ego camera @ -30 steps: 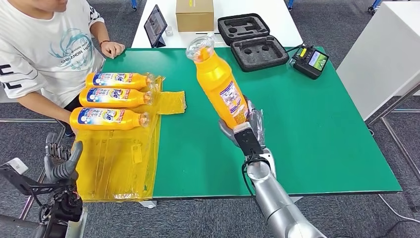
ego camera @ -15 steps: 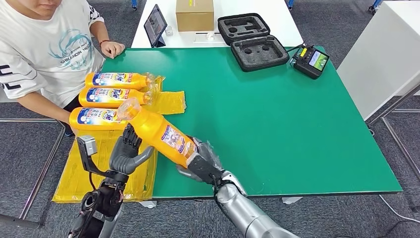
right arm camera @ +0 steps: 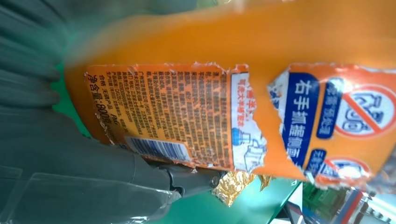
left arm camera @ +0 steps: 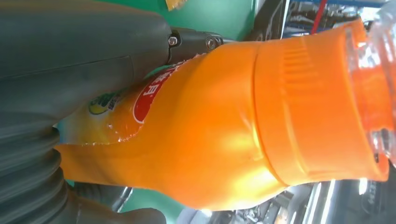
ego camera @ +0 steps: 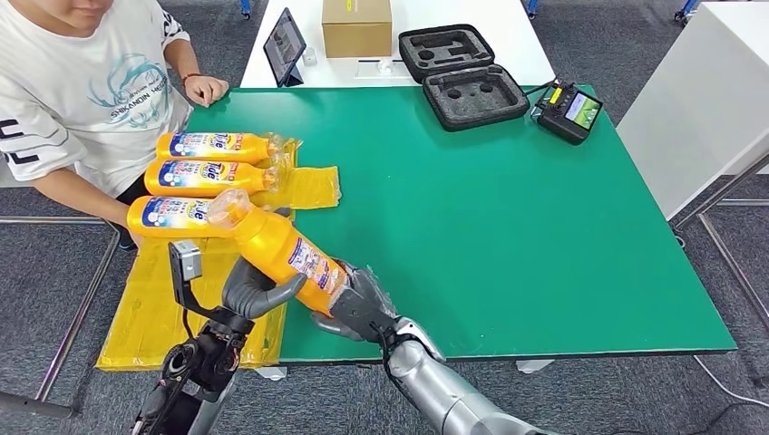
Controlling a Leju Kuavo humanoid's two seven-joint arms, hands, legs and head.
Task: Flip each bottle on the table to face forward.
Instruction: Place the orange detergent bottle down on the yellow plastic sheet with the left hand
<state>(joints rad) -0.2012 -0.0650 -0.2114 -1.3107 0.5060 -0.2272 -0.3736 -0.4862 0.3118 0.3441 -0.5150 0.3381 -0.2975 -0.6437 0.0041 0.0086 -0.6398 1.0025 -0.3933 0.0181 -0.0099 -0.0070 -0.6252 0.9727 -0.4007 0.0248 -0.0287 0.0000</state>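
An orange bottle (ego camera: 281, 249) with a clear cap hangs tilted over the table's front left, cap toward the person. My right hand (ego camera: 363, 304) grips its base. My left hand (ego camera: 254, 288) is open against its middle from below. In the left wrist view the bottle (left arm camera: 224, 130) lies between the thumb (left arm camera: 70, 51) and the fingers. The right wrist view shows the bottle's back label (right arm camera: 187, 116) beside my right hand (right arm camera: 70, 177). Three more orange bottles (ego camera: 209, 177) lie side by side on a yellow sheet (ego camera: 209, 317), front labels up.
A person (ego camera: 82, 91) sits at the far left corner with a hand on the green table (ego camera: 544, 236). At the back stand a tablet (ego camera: 285, 45), a cardboard box (ego camera: 356, 27), an open black foam case (ego camera: 462, 77) and a controller (ego camera: 569, 111).
My right hand swung the bottle from upright over the table's middle down to the front left. My left arm rose and its open hand came up to the bottle's body.
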